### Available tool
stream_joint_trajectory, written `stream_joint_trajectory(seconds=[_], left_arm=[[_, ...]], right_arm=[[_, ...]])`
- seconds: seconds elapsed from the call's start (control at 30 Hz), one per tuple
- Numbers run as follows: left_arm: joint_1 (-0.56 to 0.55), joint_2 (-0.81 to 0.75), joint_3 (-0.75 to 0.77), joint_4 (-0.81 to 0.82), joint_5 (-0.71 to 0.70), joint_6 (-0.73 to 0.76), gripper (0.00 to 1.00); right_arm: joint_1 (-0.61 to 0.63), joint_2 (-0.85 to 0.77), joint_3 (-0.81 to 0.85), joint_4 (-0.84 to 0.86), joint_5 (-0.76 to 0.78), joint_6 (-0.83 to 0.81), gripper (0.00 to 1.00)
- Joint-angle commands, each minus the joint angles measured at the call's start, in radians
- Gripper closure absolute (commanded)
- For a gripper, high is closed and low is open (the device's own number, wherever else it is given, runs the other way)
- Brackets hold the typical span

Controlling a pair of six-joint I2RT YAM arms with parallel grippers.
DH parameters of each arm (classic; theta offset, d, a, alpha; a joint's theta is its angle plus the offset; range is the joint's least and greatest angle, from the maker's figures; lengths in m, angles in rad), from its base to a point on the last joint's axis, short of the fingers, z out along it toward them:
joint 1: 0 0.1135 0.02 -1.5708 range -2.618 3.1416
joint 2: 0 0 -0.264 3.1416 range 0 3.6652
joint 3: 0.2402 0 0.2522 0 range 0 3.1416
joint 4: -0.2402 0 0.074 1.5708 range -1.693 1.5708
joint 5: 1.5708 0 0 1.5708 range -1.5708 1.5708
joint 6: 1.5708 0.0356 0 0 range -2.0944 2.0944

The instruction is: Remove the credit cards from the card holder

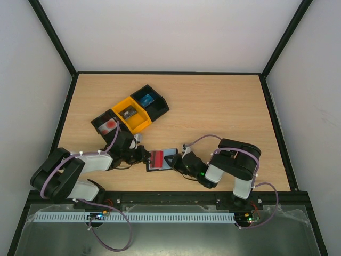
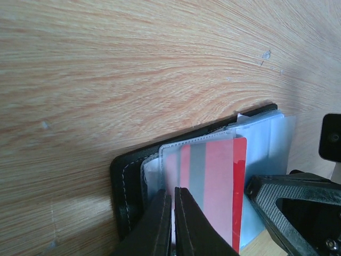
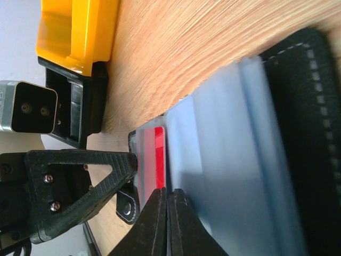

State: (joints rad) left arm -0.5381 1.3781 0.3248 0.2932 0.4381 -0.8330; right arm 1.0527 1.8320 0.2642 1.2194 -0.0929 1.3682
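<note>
The card holder (image 1: 170, 154) lies open on the table (image 1: 229, 117), close to the near edge and right between the 2 arms. The left pincer (image 1: 143, 154) meets it from the left and the right pincer (image 1: 179, 160) from the right, so both are at it and neither is the nearer. Its long axis runs roughly from one pincer to the other, a little tilted.

Seen from the left wrist, the left pincer (image 2: 171, 192) is closed, fingers all but touching, over the near edge of a clear sleeve (image 2: 170, 154) with a red card (image 2: 221, 181) inside. The card's stripes run in line with the fingers. A strip of bare red shows past the sleeve's edge on the side toward the right pincer, which hints to me that the card slides out that way. I cannot tell whether the card itself or only the sleeve sits between the fingers.

The right pincer (image 3: 168, 192) is closed too, moving over the pale plastic pages (image 3: 234, 160) of the holder.

Both arms are folded low, elbows bowed outward, forearms lying nearly flat and pointing inward at each other. Beyond the left arm sits a slanted row of 3 bins (image 1: 130, 114).
</note>
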Motion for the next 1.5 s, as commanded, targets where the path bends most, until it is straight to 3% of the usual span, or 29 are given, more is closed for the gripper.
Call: stream_joint_trajectory(seconds=[0.0, 0.17, 0.43, 0.7, 0.97, 1.1, 1.27, 1.47], left_arm=[[0.0, 0.034, -0.012, -0.084, -0.014, 0.018, 0.92], [0.0, 0.032, -0.015, -0.083, -0.015, 0.015, 0.92], [0.0, 0.035, -0.015, -0.08, -0.016, 0.015, 0.92], [0.0, 0.032, -0.016, -0.078, -0.015, 0.014, 0.92], [0.0, 0.034, -0.02, -0.077, -0.019, 0.014, 0.92], [0.001, 0.031, -0.02, -0.079, -0.017, 0.014, 0.92], [0.0, 0.034, -0.02, -0.077, -0.019, 0.015, 0.92], [0.0, 0.037, -0.02, -0.074, -0.02, 0.014, 0.93]], right_arm=[[-0.005, -0.002, 0.054, -0.052, -0.036, -0.021, 0.93], [-0.005, 0.041, 0.103, -0.112, -0.05, -0.009, 0.85], [-0.005, 0.033, 0.111, -0.163, -0.024, -0.009, 0.84], [-0.006, -0.073, 0.111, -0.341, 0.056, -0.058, 0.84], [-0.005, -0.013, 0.16, -0.376, 0.022, -0.068, 0.83], [-0.004, -0.012, 0.151, -0.343, 0.016, -0.068, 0.85], [-0.004, -0.02, 0.119, -0.257, 0.017, -0.063, 0.97], [-0.004, -0.021, 0.067, -0.142, 0.015, -0.041, 0.98]])
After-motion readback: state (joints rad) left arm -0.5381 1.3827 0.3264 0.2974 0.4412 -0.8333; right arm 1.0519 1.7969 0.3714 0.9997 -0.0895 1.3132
